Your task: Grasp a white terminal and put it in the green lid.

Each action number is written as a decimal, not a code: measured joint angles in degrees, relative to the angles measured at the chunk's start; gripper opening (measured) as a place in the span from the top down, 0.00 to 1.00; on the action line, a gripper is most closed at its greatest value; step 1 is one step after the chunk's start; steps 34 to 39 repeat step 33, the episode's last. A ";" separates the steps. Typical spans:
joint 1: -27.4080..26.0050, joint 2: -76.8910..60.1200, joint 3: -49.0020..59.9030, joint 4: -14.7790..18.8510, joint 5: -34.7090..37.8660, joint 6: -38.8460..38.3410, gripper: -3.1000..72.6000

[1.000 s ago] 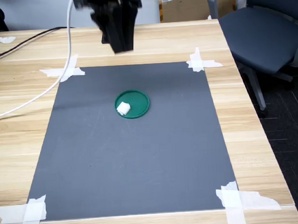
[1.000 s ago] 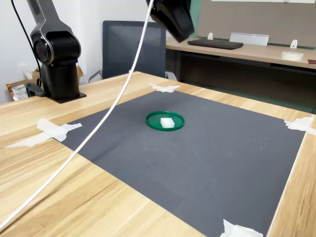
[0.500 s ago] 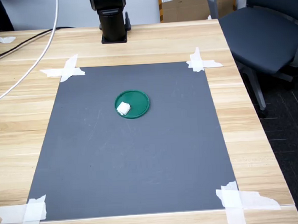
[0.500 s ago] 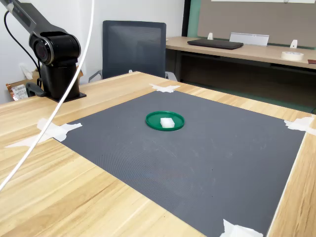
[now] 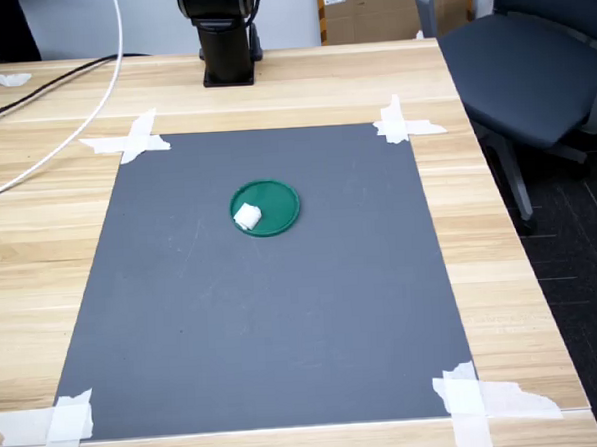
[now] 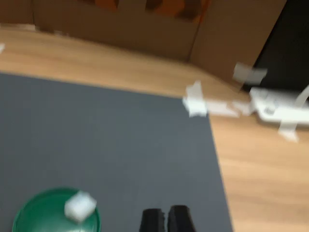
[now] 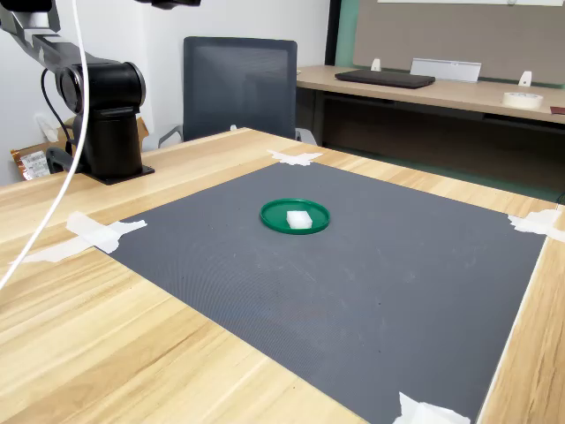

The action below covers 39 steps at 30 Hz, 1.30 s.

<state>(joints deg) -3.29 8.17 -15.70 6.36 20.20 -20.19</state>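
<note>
The white terminal (image 5: 246, 217) lies inside the green lid (image 5: 278, 199) on the dark mat, toward the lid's left edge in the first exterior view. Both also show in the second exterior view, the terminal (image 7: 298, 218) resting in the lid (image 7: 274, 211). The blurred wrist view looks down from high up on the terminal (image 6: 79, 205) in the lid (image 6: 36, 220). My gripper (image 6: 165, 220) shows there, as two dark fingertips close together with nothing between them, well above and beside the lid. It is out of the first exterior view, but part of it shows at the second's top edge.
A dark grey mat (image 5: 263, 315) is taped at its corners to the wooden table. The arm's black base (image 5: 225, 37) stands at the table's far edge, with a white cable (image 5: 73, 133) trailing over the wood. An office chair (image 5: 530, 61) stands to the first exterior view's right.
The arm has risen and pulled back toward its base, the gripper leaving the first exterior view. The white cable swung with it. The terminal and lid have not moved.
</note>
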 joint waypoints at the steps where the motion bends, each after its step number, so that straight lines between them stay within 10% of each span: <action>1: 0.00 -1.17 1.69 0.00 0.00 0.05 0.99; 39: -0.10 -8.65 12.74 3.02 0.13 4.05 1.00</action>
